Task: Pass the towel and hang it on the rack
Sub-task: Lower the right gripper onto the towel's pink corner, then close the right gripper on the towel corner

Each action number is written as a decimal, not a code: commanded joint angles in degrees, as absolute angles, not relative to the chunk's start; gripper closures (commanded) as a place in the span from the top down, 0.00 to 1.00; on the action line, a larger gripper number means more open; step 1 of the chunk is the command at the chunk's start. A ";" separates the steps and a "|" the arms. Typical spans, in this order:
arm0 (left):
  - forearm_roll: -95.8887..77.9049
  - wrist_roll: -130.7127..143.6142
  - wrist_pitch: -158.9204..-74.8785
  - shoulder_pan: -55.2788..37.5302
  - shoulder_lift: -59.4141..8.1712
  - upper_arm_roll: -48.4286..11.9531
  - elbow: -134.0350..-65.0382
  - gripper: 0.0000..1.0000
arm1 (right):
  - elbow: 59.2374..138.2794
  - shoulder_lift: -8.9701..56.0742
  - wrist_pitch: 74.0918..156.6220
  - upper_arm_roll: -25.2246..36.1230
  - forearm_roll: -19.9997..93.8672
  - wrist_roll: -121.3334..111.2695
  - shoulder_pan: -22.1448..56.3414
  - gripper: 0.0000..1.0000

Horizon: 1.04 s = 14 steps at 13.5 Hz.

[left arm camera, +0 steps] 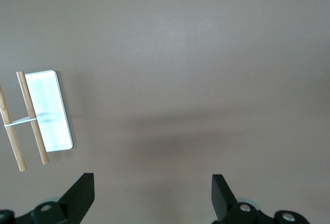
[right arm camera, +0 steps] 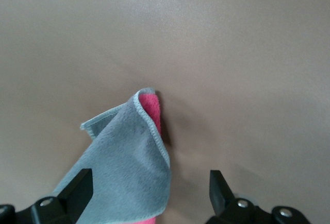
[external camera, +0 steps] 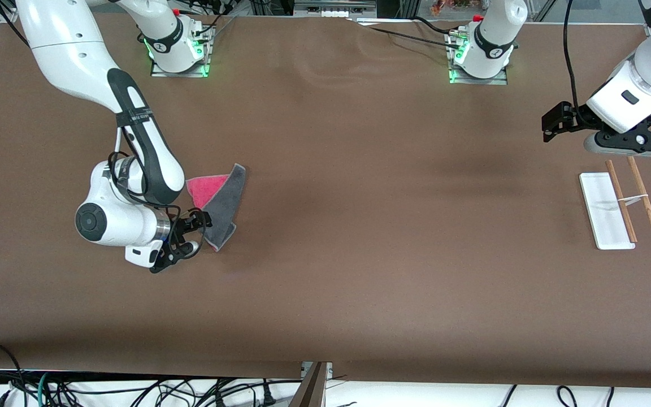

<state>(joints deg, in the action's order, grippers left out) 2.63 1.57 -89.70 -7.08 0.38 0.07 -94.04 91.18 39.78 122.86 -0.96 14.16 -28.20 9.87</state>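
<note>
Two sets of fingers spread, grasping nothing: right gripper [external camera: 190, 237] low at centre-left of frame beside the towel [external camera: 221, 203] on the bench [external camera: 359, 226]; left gripper [external camera: 557, 121] waiting above the rack [external camera: 619, 206], far right. Pickup, handover, hanging all pending.

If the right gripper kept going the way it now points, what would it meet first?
Probably the towel: its grey fold lies between the open right gripper's fingers, on the table. Depth is uncertain.
</note>
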 commanded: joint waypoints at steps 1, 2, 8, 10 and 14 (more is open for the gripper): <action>3.25 1.14 -89.03 -7.21 1.41 0.09 -94.39 1.00 | 92.02 40.43 125.76 -1.14 15.91 -33.04 9.41 1.00; 3.25 1.14 -89.03 -7.21 1.41 0.17 -94.39 1.00 | 92.02 40.78 126.21 -1.14 15.91 -33.22 9.40 1.00; 3.25 1.14 -89.03 -7.21 1.41 0.09 -94.39 1.00 | 93.34 42.01 126.65 -1.23 17.75 -34.63 9.58 0.97; 3.34 1.14 -89.03 -7.21 1.41 0.09 -94.39 1.00 | 93.52 42.01 126.13 -1.14 17.84 -34.63 9.67 0.97; 3.25 1.14 -88.95 -7.21 1.41 0.09 -94.39 1.00 | 93.43 41.57 125.86 -1.23 17.84 -34.19 9.93 0.97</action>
